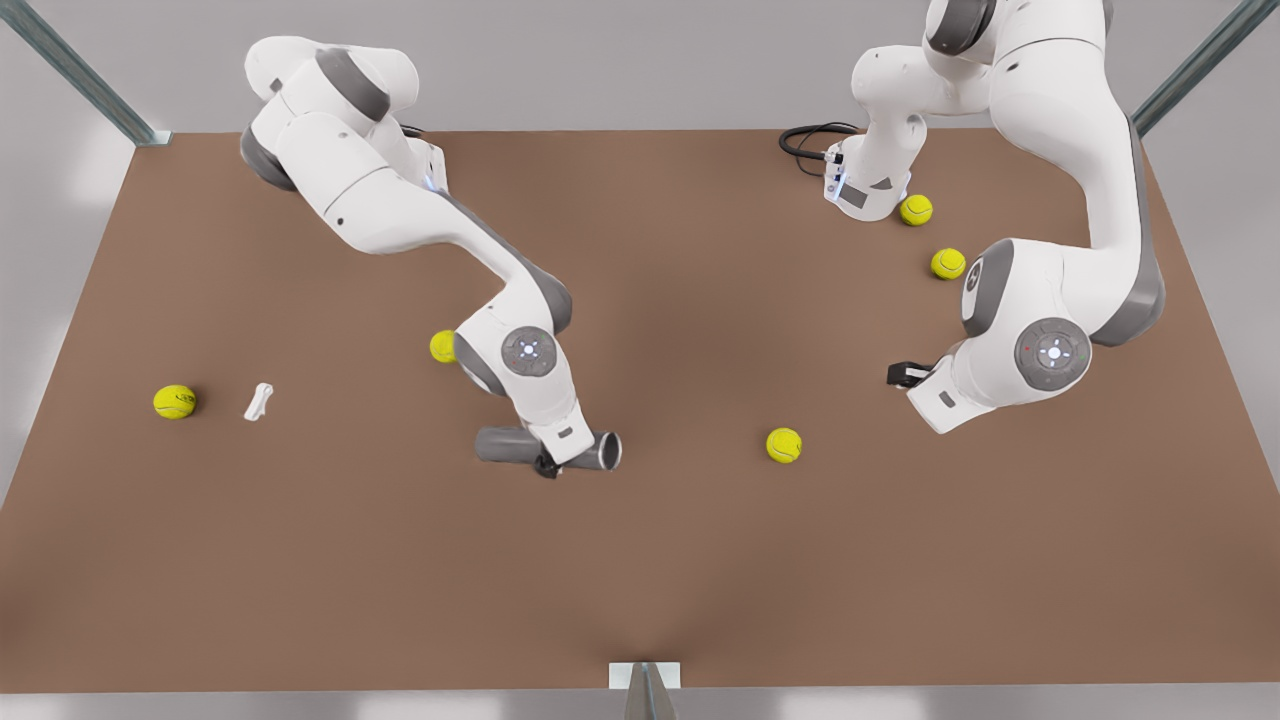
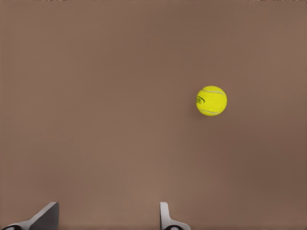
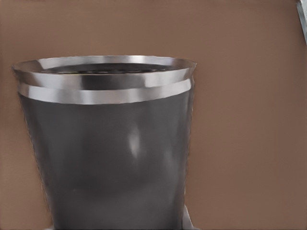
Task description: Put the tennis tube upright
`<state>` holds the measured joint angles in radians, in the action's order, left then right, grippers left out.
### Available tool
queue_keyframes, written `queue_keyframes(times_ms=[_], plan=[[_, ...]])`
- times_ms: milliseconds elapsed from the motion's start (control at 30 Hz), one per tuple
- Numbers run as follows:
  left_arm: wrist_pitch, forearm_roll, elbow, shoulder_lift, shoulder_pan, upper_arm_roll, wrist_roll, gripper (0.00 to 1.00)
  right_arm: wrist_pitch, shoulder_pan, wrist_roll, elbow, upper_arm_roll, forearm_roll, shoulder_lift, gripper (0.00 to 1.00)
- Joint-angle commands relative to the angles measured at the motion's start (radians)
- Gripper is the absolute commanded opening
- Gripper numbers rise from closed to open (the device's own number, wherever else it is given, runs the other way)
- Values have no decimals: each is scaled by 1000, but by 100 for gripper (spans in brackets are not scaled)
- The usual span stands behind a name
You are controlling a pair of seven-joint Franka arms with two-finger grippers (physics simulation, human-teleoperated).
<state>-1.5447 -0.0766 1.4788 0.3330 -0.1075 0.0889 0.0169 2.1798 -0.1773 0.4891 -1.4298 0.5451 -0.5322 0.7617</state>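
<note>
**Tilted tube gripped mid-length**

Front view: the grey metallic tennis tube (image 1: 505, 445) is tilted over the brown surface (image 1: 700, 560), clasped by the right tool (image 1: 548, 466). Left wrist view: the left tool (image 2: 108, 218) waits, released. Right wrist view: the tube's rim is seen close; a slow, firm tilt is advised.

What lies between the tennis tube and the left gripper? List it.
One tennis ball, seen in the front view between the tennis tube and the left gripper.

Soft even light (faint shadows)
</note>
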Motion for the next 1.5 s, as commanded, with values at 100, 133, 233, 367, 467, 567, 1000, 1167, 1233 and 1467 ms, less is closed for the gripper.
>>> queue_keyframes(times_ms=[100,133,233,367,467,567,1000,1167,1233,1467], plan=[[0,0,0,1,0,-1,0,100,2,-82,-1,95,-31,1,62,78],[0,0,0,1,0,-1,0,100,2,-135,-3,127,-77,6,76,78],[-3,-2,0,8,2,-1,0,100,2,-183,-11,172,-96,8,103,81],[-12,-2,0,14,3,-1,-2,100,0,-194,-18,189,-96,8,117,100],[-14,-3,0,15,3,-1,-2,100,0,-195,-17,189,-96,9,117,100],[-21,-3,0,17,3,-1,0,100,-12,-185,-18,184,-94,20,104,100],[-9,-2,-61,4,-1,0,-3,100,-466,369,-196,209,-80,325,-206,100],[-37,257,-120,75,74,5,-23,100,-762,423,-440,259,-82,380,-295,100],[-90,547,-112,207,170,3,-234,100,-807,435,-451,244,-79,383,-367,100],[-247,1061,2,445,108,9,-709,100,-818,444,-627,215,-80,425,-420,100]])
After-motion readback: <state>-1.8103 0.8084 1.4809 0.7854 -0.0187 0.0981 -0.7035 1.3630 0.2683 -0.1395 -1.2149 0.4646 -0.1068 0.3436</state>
